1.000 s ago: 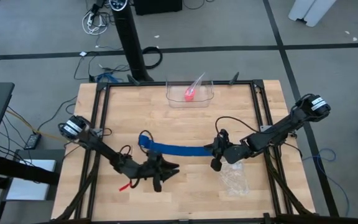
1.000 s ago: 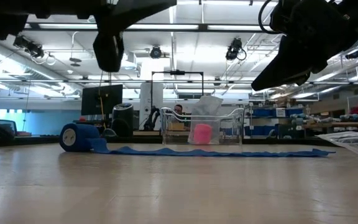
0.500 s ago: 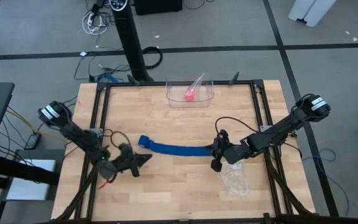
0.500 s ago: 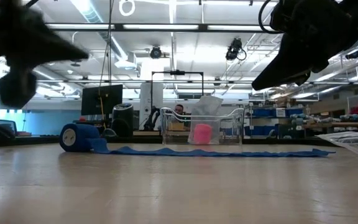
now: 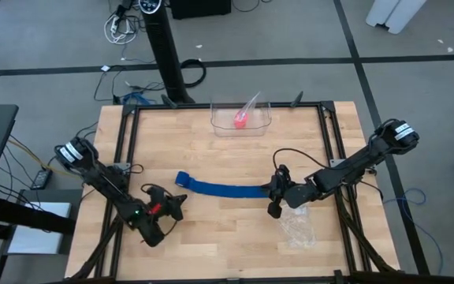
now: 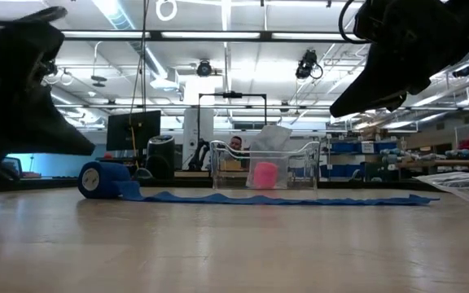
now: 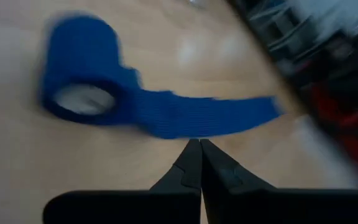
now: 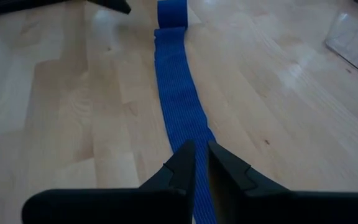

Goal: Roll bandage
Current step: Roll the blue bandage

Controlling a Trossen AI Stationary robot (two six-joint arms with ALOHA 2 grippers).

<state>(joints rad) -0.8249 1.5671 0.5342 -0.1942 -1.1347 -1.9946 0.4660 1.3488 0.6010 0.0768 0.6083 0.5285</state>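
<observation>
Now the left tool (image 5: 178, 207) is pulling back from the bandage (image 5: 219, 188) with its fingers snapped together on nothing, while the right tool (image 5: 274, 192) is hovering over the strip's far end on the desk (image 5: 235, 237), so rolling is pausing.

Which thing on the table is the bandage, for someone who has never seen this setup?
Start at the wooden table and go to its middle. The bandage is the bright blue fabric strip lying flat there, with a small rolled end on the left arm's side. The pink-red roll sits apart in a clear bin.
</observation>
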